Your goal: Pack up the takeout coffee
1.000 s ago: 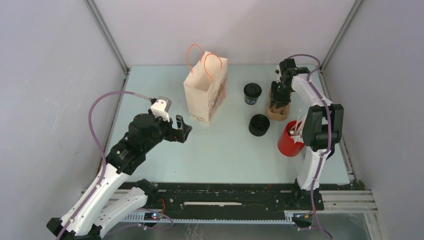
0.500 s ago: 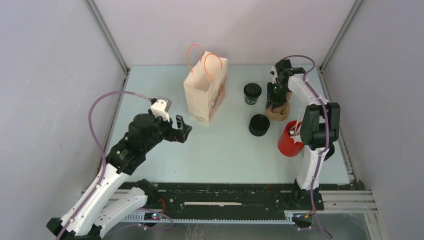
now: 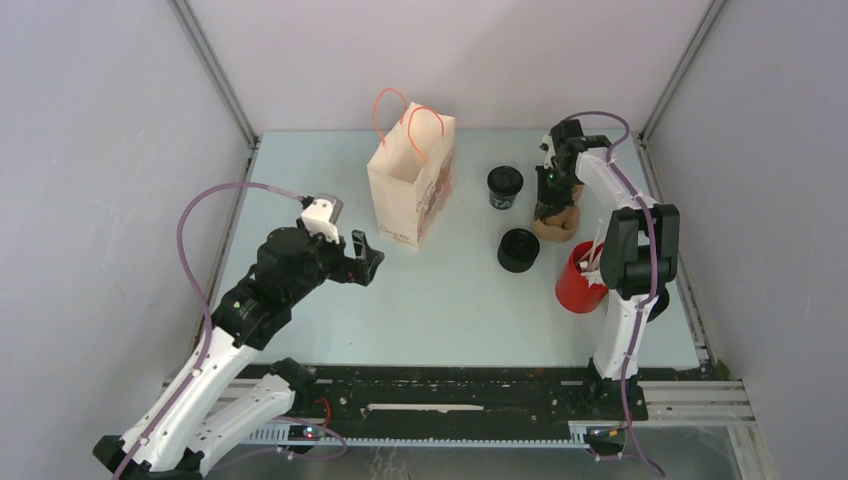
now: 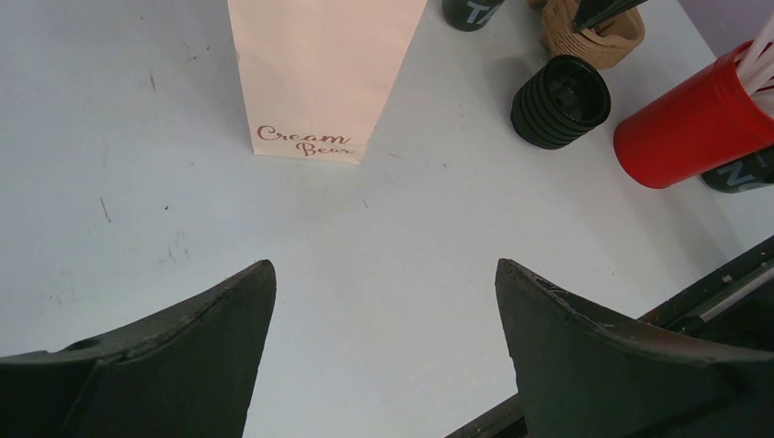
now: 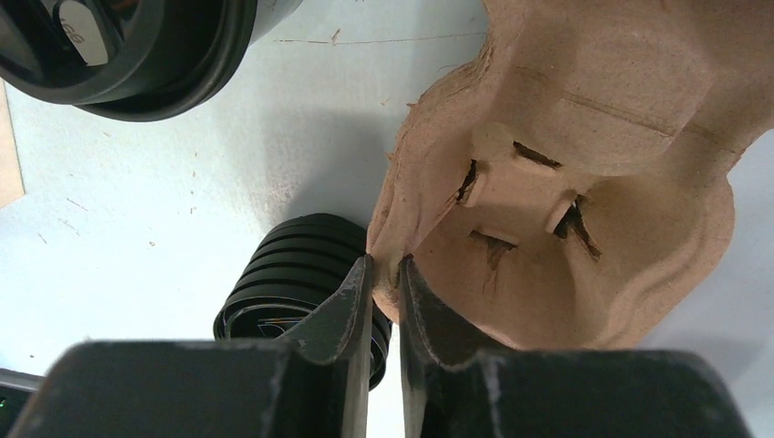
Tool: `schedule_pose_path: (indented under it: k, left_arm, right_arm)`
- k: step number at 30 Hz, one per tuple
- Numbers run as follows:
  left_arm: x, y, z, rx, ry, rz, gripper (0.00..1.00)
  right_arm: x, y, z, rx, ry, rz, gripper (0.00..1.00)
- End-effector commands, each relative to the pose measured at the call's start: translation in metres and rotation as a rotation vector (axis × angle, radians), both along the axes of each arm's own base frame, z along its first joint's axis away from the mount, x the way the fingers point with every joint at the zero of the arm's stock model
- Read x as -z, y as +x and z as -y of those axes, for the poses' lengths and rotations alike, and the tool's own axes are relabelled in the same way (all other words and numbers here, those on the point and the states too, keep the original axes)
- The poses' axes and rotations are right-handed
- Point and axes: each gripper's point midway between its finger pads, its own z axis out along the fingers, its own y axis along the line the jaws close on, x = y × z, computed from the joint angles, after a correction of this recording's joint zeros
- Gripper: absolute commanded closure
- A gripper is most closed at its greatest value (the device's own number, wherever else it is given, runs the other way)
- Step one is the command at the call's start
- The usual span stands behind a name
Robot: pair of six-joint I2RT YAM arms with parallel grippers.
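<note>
A short, ribbed, all-black stack of cup lids stands on the table right of centre, also low in the right wrist view [image 5: 292,274] and in the left wrist view [image 4: 559,100]. Just behind and right of it sits the brown moulded-pulp cup carrier [image 3: 560,225]. My right gripper [image 3: 548,208] reaches down onto the carrier and is shut on its near rim [image 5: 385,266], beside the lids. My left gripper [image 3: 368,258] hovers open over bare table [image 4: 383,274], in front of the paper bag [image 3: 410,180], holding nothing.
The pale "Cream Bear" bag [image 4: 319,73] stands open with orange handles. The takeout coffee, a black lidded cup with white lettering [image 3: 504,187], stands between the bag and the carrier. A red cup of white sticks [image 3: 580,282] stands by the right arm. Enclosure walls surround the table.
My right gripper shifted slightly left over the carrier and its jaws closed onto the carrier's rim. The left arm has not moved.
</note>
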Motion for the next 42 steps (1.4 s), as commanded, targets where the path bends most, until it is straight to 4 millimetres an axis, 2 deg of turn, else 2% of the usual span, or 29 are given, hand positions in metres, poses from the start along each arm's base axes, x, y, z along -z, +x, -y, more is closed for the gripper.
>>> schedule_pose_path:
  k: [1,4,8,13,17,19,21,25,32,35,39,42]
  left_arm:
    - [0.0,0.003,0.001,0.001,-0.013,0.013,0.05]
    - [0.0,0.003,0.001,0.0,-0.014,0.013,0.05]
    - [0.0,0.003,0.001,0.001,-0.015,0.015,0.05]
    - [0.0,0.003,0.001,0.0,-0.015,0.015,0.05]
    - [-0.001,0.002,0.001,0.002,-0.016,0.019,0.05]
    - [-0.002,0.002,0.0,0.001,-0.017,0.021,0.06]
    - [-0.002,0.002,0.0,0.001,-0.017,0.021,0.05]
    - [-0.002,0.003,0.001,0.001,-0.016,0.02,0.05]
    - [-0.001,0.003,0.001,0.0,-0.015,0.018,0.05]
    - [-0.001,0.003,0.0,-0.001,-0.015,0.018,0.05]
    - [-0.001,0.003,0.0,-0.001,-0.015,0.018,0.06]
    - [0.0,0.003,0.0,-0.001,-0.015,0.016,0.05]
  right_arm:
    - [-0.02,0.002,0.001,-0.01,-0.003,0.04,0.81]
    - [-0.026,0.0,0.001,-0.01,-0.013,0.051,0.83]
    - [-0.026,0.0,0.005,-0.005,-0.071,0.052,0.95]
    - [-0.031,0.004,0.016,-0.002,-0.283,0.091,1.0]
    - [-0.028,0.005,0.025,0.014,-0.355,0.08,1.0]
    - [-0.026,0.004,0.02,0.008,-0.299,0.059,1.0]
    - [-0.032,0.004,0.016,0.017,-0.246,0.068,1.0]
    - [-0.043,0.009,0.018,0.016,-0.252,0.109,1.0]
    - [-0.067,0.004,0.024,0.022,-0.389,0.148,1.0]
    - [-0.067,0.005,0.027,0.018,-0.422,0.151,1.0]
    - [-0.065,0.003,0.031,-0.026,-0.558,0.134,1.0]
    - [-0.075,0.003,0.039,-0.013,-0.668,0.126,1.0]
